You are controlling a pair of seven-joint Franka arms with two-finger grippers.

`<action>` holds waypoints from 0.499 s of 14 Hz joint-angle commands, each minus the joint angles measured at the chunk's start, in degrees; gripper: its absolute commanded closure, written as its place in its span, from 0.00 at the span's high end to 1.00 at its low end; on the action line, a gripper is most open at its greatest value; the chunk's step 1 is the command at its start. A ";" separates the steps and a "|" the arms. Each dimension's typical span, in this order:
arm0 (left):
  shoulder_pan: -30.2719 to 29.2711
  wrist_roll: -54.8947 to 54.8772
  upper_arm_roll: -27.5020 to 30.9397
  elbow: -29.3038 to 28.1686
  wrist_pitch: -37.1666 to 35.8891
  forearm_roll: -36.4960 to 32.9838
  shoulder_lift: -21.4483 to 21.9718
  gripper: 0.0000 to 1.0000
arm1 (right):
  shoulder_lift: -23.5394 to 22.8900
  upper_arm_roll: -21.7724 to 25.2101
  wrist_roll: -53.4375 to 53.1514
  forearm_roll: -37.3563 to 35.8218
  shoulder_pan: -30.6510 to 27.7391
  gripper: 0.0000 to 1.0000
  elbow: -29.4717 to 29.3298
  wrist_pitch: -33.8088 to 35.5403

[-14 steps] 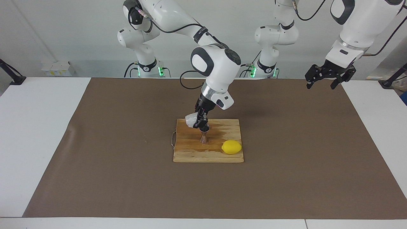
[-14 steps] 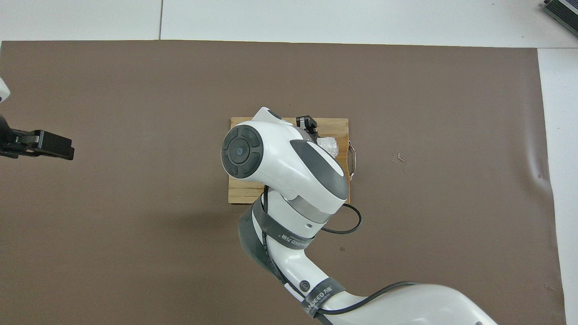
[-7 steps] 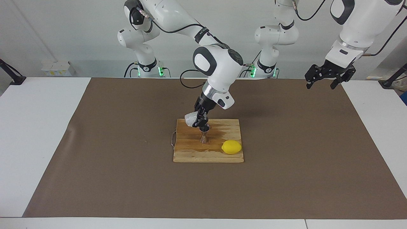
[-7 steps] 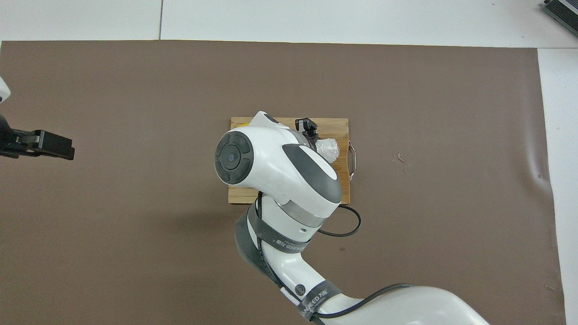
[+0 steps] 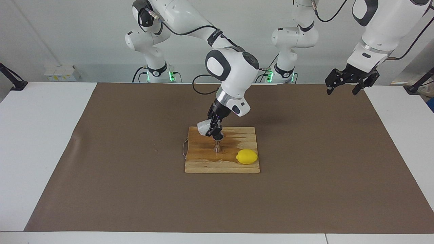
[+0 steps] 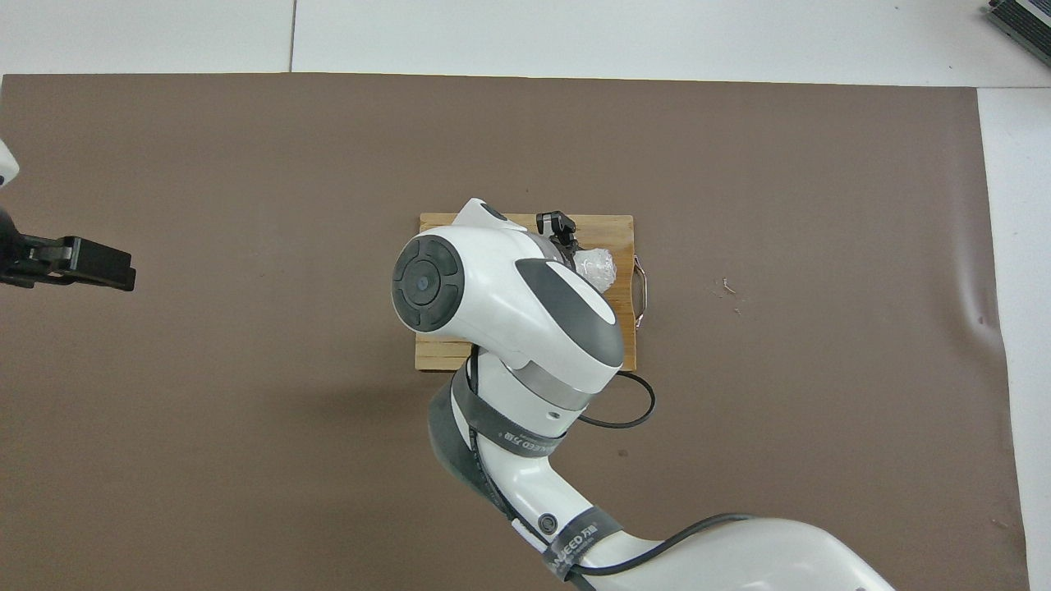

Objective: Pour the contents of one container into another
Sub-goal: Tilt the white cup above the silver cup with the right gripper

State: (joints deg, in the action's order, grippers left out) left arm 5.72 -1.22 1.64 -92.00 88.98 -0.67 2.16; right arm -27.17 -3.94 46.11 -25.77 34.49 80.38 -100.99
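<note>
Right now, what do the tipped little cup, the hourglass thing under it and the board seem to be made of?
Cup: probably thin plastic, whitish, frosted and crinkly. Jigger: looks like polished steel, given its shiny grey surface. Board: wood, pale with visible grain streaks, and what looks like a wire handle at one end.

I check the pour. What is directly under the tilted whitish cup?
The steel jigger stands on the wooden board, beneath the cup held by the right claw. Its inside is not visible.
</note>
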 commanded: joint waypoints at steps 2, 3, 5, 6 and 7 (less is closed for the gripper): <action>-0.45 0.52 -0.24 -1.17 -0.12 0.67 1.09 1.00 | 1.06 -0.98 -0.14 6.86 -3.12 0.00 -1.11 -1.23; -0.45 0.52 -0.24 -1.17 -0.03 0.67 1.18 1.00 | 1.41 -0.98 -0.05 7.22 -3.20 0.00 -1.02 -2.27; -0.45 0.52 -0.24 -1.17 -0.03 0.67 1.09 1.00 | 2.20 -0.98 0.30 11.15 -3.38 0.00 -0.58 -4.13; -0.45 0.52 -0.24 -1.17 -0.03 0.67 1.09 1.00 | 2.64 -0.98 1.17 13.44 -4.60 0.00 -0.23 -4.13; -0.45 0.52 -0.24 -1.17 -0.12 0.67 1.09 1.00 | 3.43 -0.98 2.48 15.55 -5.48 0.00 0.12 -4.13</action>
State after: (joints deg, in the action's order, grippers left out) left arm 5.72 -1.22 1.64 -92.00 88.98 -0.67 2.16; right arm -25.59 -4.08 46.28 -14.30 31.59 79.30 -104.39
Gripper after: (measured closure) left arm 0.000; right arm 0.529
